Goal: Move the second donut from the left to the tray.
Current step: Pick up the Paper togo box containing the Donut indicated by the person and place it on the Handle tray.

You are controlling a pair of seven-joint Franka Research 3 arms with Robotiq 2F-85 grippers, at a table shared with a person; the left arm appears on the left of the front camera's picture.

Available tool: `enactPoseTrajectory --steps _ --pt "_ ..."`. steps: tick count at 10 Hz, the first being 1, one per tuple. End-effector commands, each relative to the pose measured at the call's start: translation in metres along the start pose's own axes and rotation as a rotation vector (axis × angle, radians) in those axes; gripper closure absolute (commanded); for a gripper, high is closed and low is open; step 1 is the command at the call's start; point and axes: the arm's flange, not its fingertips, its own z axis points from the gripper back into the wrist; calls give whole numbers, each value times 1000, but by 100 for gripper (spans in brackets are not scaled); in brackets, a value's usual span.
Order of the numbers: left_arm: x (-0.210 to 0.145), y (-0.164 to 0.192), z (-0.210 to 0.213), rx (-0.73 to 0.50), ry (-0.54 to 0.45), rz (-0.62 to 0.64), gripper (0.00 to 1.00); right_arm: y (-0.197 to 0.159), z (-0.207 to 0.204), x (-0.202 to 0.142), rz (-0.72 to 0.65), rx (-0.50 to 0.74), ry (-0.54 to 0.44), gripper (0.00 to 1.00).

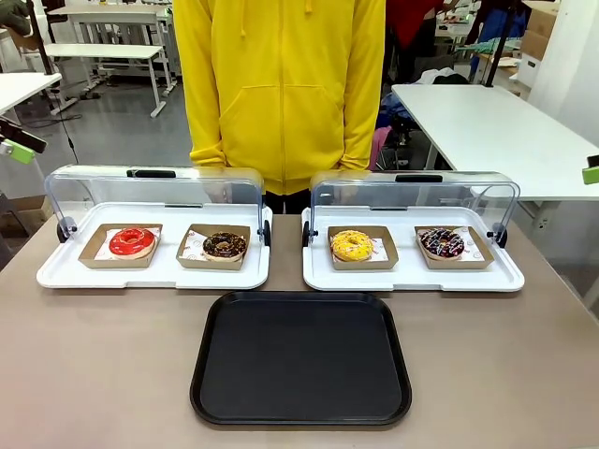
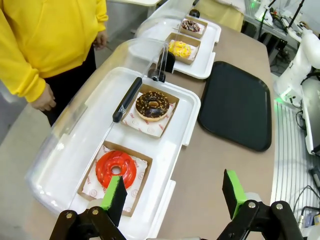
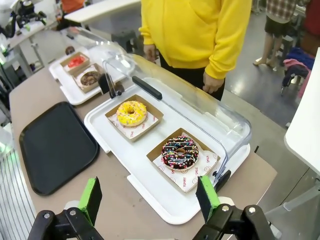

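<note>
Front view: nearest me lies the black tray (image 1: 300, 360), flat on the table (image 1: 94, 374), with nothing on it. Beyond it two white trays (image 1: 150, 276) stand side by side, their clear lids (image 1: 154, 187) swung back. The left one holds a red donut (image 1: 132, 241) and, to its right, the crumb donut (image 1: 225, 245) in its brown holder (image 1: 192, 259). The right one holds a yellow donut (image 1: 351, 245) and a sprinkled donut (image 1: 442, 243). A person (image 1: 281, 84) in a yellow hoodie stands at the far side.

Left wrist view: my left pincer (image 2: 174, 197) is spread wide, with nothing between its green pads. It hangs above the near end of the left white tray. The red donut sits just beyond one pad. The crumb donut lies farther along the same white tray, well apart from my fingers. The black tray is off to the side across bare table.

Right wrist view: my right pincer (image 3: 149, 197) is also spread and holds nothing. It hangs above the table edge just short of the sprinkled donut. The crumb donut is far off in the other white tray.

As I judge it, nothing of the task is done yet. The crumb donut has not been moved. What is left is the reach, the grasp, the lift and the setting down on the black tray. My left pincer is the nearer one for that.
</note>
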Motion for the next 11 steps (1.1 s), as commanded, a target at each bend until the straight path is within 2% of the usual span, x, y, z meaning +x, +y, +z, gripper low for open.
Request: enactPoseTrajectory --steps 1,11 --pt "1 -2 1 -5 -1 -3 0 -3 -1 2 25 7 -34 0" --pt "1 -2 1 -5 -1 -3 0 -3 -1 2 25 7 -34 0"
